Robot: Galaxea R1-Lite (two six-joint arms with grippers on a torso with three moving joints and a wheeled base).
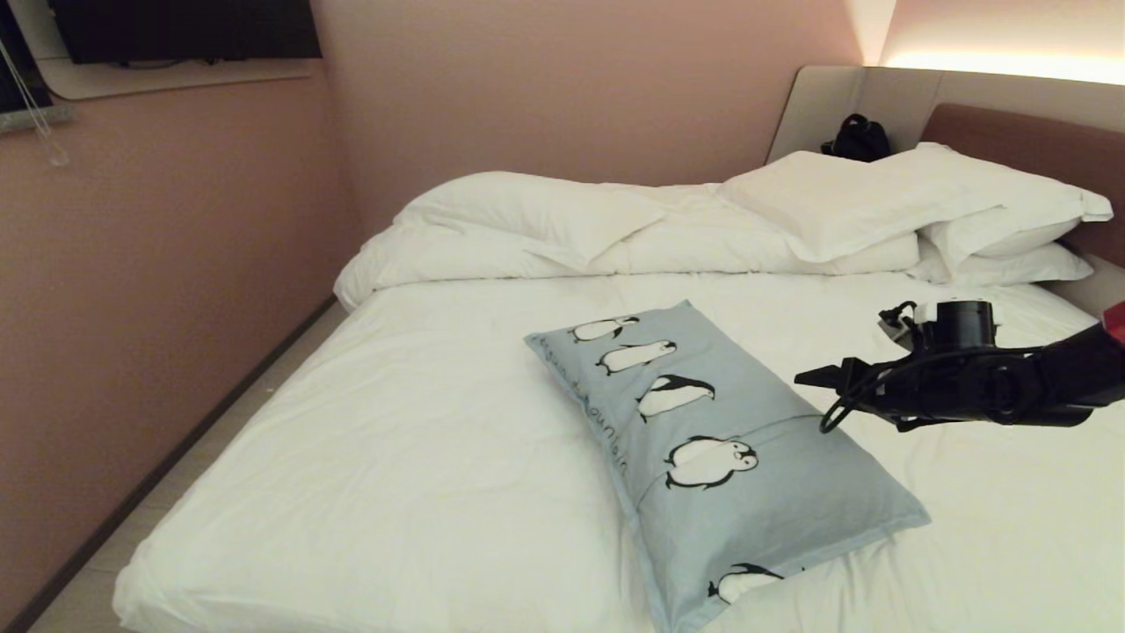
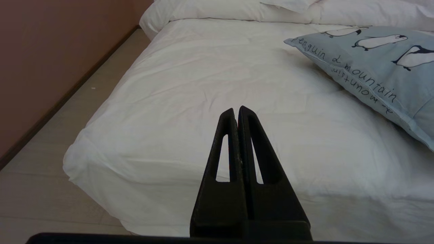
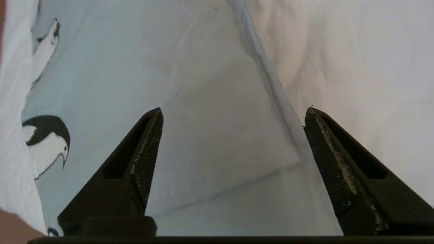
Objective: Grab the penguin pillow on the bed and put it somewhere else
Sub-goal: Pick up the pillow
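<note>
The penguin pillow [image 1: 703, 440] [image 2: 383, 64] [image 3: 203, 101], light blue with a row of black-and-white penguins and dark cursive lettering, lies slantwise on the white sheet of the bed [image 1: 395, 422] [image 2: 203, 84] [image 3: 356, 51]. My right gripper [image 1: 813, 380] [image 3: 234, 113] comes in from the right and hovers open over the pillow's right-hand edge. Only pillow fabric shows between its spread fingers, and nothing is held. My left gripper [image 2: 236, 110] is shut and empty, parked by the bed's near left corner, outside the head view.
A folded white duvet [image 1: 545, 229] and stacked white pillows [image 1: 844, 207] lie at the far end by the brown headboard [image 1: 1037, 141]. A black bag [image 1: 857, 136] sits on the ledge behind. A pink wall [image 1: 158, 264] and a narrow floor strip [image 1: 264, 387] run along the bed's left.
</note>
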